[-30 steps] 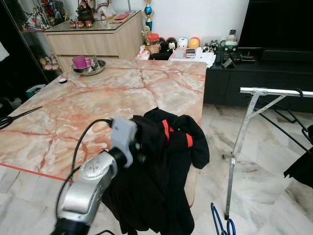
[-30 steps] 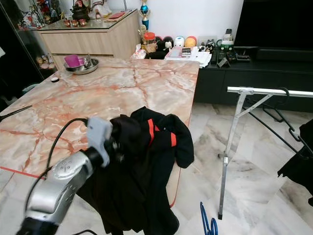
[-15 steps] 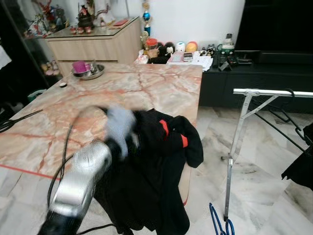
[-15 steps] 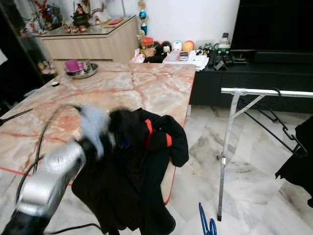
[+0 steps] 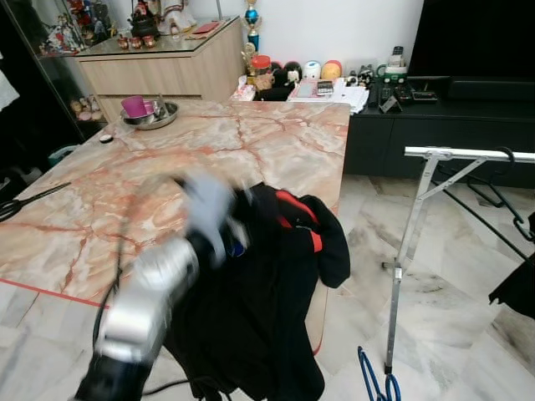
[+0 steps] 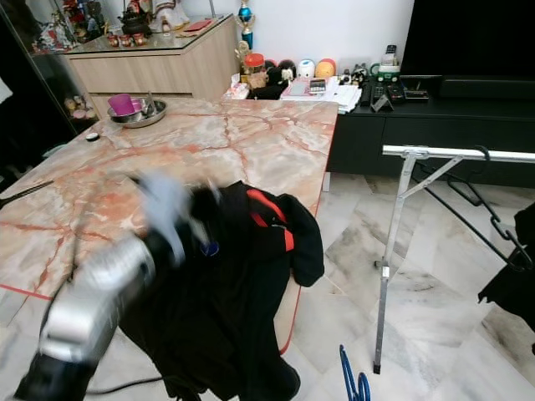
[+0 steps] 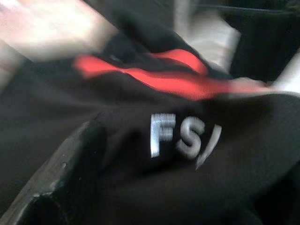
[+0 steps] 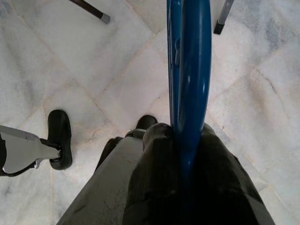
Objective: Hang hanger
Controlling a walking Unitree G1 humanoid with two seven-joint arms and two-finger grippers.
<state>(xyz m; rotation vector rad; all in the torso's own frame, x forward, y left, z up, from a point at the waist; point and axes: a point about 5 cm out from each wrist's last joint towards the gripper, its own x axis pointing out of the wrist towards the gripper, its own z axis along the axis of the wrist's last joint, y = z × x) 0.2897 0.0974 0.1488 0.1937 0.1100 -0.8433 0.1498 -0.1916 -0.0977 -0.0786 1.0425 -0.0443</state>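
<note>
A blue hanger, smooth and glossy with rounded bars, is gripped between the black fingers of the right gripper, which are closed narrowly on it. In the head views its blue loop is seen low over the pale marble floor, just beside the foot of the metal drying rack. The rack is made of thin silver tube, with a flat top bar and slanted braces; a dark garment is seen hanging at its far right end.

Left of the rack stands a table with a glossy pink and cream marbled top and a rounded corner. A black jacket of soft fabric with red stripes is draped over the table's near corner and hangs down toward the floor. White letters "FS" are stitched on it. The silver left arm is blurred, and its left gripper is pressed against the jacket; whether its fingers are open or closed cannot be told.

At the table's far left corner a round metal bowl is seen with a purple cup inside. Black scissors lie at the table's left edge.
</note>
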